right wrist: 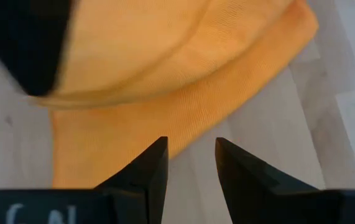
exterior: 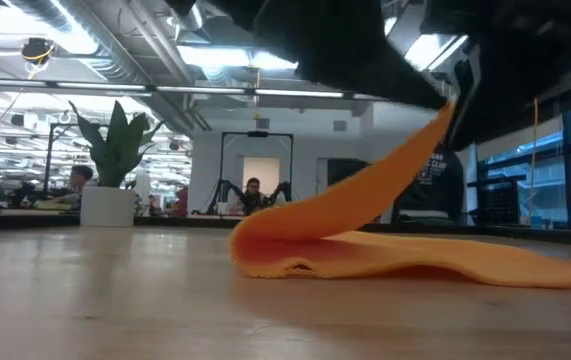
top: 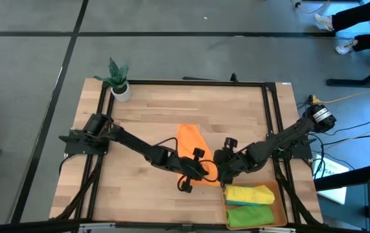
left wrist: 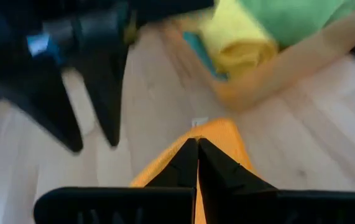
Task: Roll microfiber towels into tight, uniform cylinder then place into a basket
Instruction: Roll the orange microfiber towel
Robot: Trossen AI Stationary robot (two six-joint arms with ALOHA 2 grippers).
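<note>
Basket [top: 279,191] holds yellow towel [top: 249,194], green towel [top: 253,215]; left gripper [top: 201,169] jaws pinch orange towel [top: 190,142]; right gripper [top: 222,173] jaws apart.

Count: 1 orange towel [top: 190,144] out on table [top: 146,110]. 1 basket [top: 280,194] holding 3 towels: yellow [top: 248,193], green [top: 249,215], teal sliver [left wrist: 197,48]. 2 arms, 2 grippers: left gripper [top: 201,169], right gripper [top: 223,169]. 1 potted plant [top: 118,77].

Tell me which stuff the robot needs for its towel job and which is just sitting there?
Needed: orange towel, yellow towel, green towel, teal towel, basket, left gripper pinching the orange towel, right gripper open.
Just there: potted plant.
</note>
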